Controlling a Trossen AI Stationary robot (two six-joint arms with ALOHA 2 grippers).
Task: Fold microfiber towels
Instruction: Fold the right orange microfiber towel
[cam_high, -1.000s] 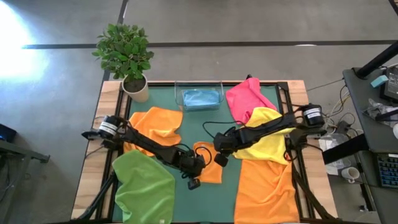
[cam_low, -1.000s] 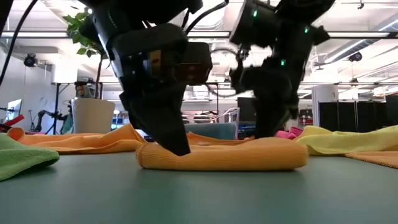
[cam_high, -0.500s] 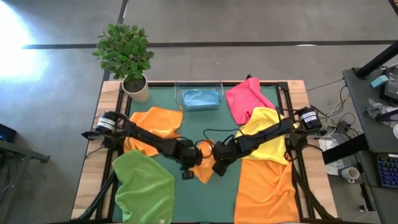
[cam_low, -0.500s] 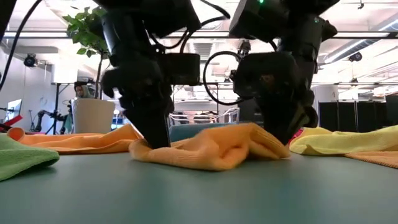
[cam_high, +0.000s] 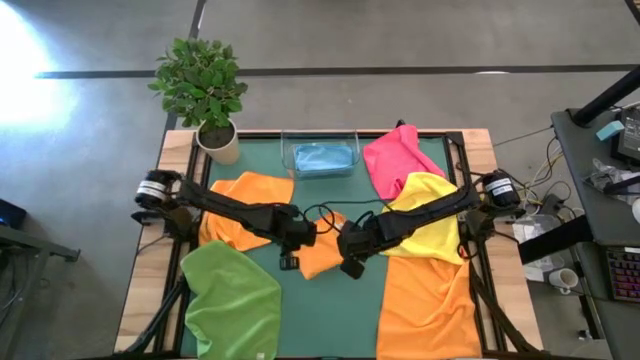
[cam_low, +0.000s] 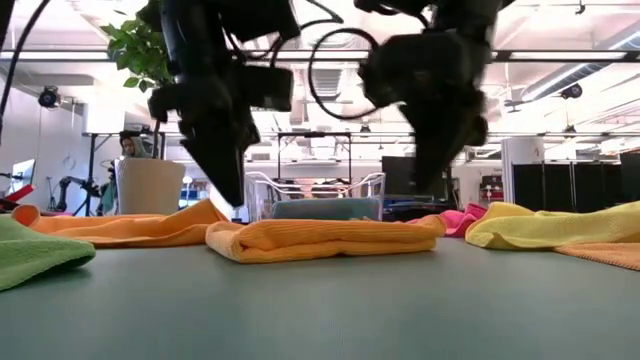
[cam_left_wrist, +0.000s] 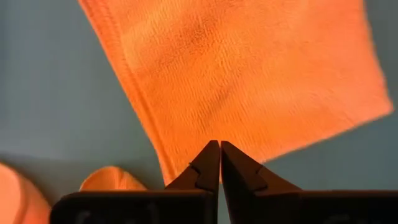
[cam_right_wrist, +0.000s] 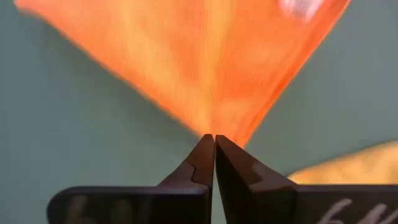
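A small folded orange towel (cam_high: 318, 254) lies flat on the green mat at the table's middle, and it also shows in the low view (cam_low: 320, 240). My left gripper (cam_high: 288, 262) is shut just above the towel's left end (cam_low: 232, 200). My right gripper (cam_high: 350, 268) is shut just above its right end (cam_low: 425, 185). Both wrist views show shut fingertips with the orange cloth (cam_left_wrist: 249, 74) (cam_right_wrist: 211, 62) beyond them. In the low view both grippers stand clear above the towel.
Other towels lie around: orange (cam_high: 250, 198) and green (cam_high: 232, 300) on the left, and yellow (cam_high: 432, 225), pink (cam_high: 395, 155) and a large orange one (cam_high: 430, 300) on the right. A clear tray (cam_high: 322, 140) at the far edge holds a light blue towel (cam_high: 323, 160). A potted plant (cam_high: 215, 135) stands far left.
The left gripper has gone toward the table's far edge and the right one has stayed nearly in place, turning the small orange towel. They have then risen off it. The towel now lies turned and flat in layers, a little farther back on the mat.
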